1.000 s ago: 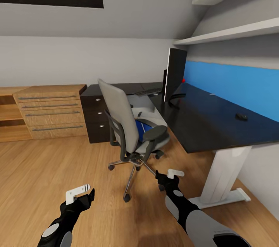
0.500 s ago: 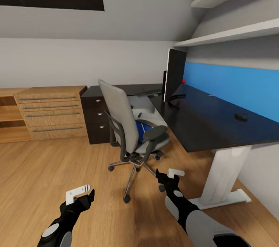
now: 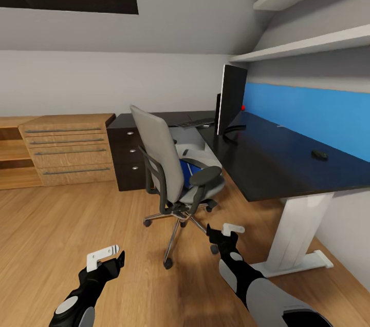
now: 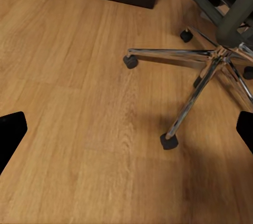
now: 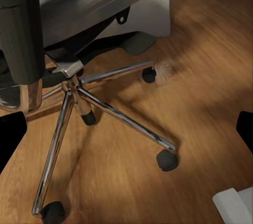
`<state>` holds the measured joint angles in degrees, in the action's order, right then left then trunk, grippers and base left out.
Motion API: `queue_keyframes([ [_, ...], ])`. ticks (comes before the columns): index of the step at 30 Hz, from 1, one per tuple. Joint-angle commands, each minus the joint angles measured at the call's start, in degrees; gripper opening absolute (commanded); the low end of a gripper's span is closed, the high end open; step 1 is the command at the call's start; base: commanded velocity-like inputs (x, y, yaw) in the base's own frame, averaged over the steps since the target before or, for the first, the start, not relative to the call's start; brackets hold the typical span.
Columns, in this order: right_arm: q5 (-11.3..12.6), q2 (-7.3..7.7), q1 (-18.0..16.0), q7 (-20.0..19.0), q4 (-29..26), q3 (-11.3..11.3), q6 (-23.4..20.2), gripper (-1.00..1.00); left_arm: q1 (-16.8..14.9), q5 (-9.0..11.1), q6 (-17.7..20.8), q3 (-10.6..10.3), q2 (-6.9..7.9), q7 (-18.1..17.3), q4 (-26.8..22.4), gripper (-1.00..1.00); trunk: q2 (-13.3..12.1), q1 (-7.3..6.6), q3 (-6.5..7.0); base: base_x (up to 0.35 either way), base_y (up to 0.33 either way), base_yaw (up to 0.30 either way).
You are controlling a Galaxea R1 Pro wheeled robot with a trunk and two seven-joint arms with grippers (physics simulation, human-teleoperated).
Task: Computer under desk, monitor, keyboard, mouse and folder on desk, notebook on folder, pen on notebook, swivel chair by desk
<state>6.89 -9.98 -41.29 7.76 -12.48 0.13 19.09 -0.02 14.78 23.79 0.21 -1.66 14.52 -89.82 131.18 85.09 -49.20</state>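
Already on the desk (image 3: 272,162): monitor (image 3: 231,97) and keyboard (image 3: 195,122) toward its far corner, mouse (image 3: 319,154) apart near the blue-wall edge; still pending, blue folder (image 3: 188,172) on swivel chair (image 3: 172,162); left gripper (image 3: 105,257) and right gripper (image 3: 224,232) spread, empty.
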Motion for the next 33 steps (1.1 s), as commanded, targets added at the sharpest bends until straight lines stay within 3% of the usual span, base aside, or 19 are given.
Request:
queue_keyframes([
  [1,0.5,-0.02,-0.1,0.0,0.0,0.0,0.1,1.0,0.0,0.6,0.2,0.1,0.01,0.3,-0.1,1.0,0.0,-0.01,-0.05,0.0,0.0,0.0],
  [5,0.4,0.0,-0.6,0.4,-0.1,0.0,-0.6,1.0,0.0,0.6,0.2,0.1,0.05,0.3,-0.2,1.0,0.0,-0.01,-0.05,0.0,0.0,0.0],
  [8,0.5,0.34,-3.0,1.1,-0.1,-0.1,-2.6,1.0,0.0,0.6,0.2,0.1,0.07,0.3,-0.2,1.0,0.0,-0.01,-0.05,0.0,0.0,0.0],
  [10,0.7,1.28,-6.8,1.8,0.2,-0.2,-6.7,1.0,0.0,0.6,0.2,0.1,0.07,0.3,-0.3,1.0,0.0,-0.01,-0.05,0.0,0.0,0.0],
  [13,0.7,1.69,-8.3,2.0,0.3,-0.3,-9.4,1.0,0.0,0.6,0.2,0.1,0.07,0.3,-0.2,1.0,0.0,-0.01,-0.05,0.0,0.0,0.0],
  [21,0.9,1.93,-9.3,2.2,0.5,-0.4,-11.2,1.0,0.0,0.6,0.1,0.1,0.03,0.3,-0.1,1.0,0.0,-0.01,-0.05,0.006,0.0,0.0],
  [33,1.3,1.8,-9.3,2.2,0.6,-0.7,-11.5,1.0,0.0,0.6,0.1,0.1,0.05,0.3,0.1,1.0,0.0,-0.01,-0.05,0.18,0.0,0.0],
])
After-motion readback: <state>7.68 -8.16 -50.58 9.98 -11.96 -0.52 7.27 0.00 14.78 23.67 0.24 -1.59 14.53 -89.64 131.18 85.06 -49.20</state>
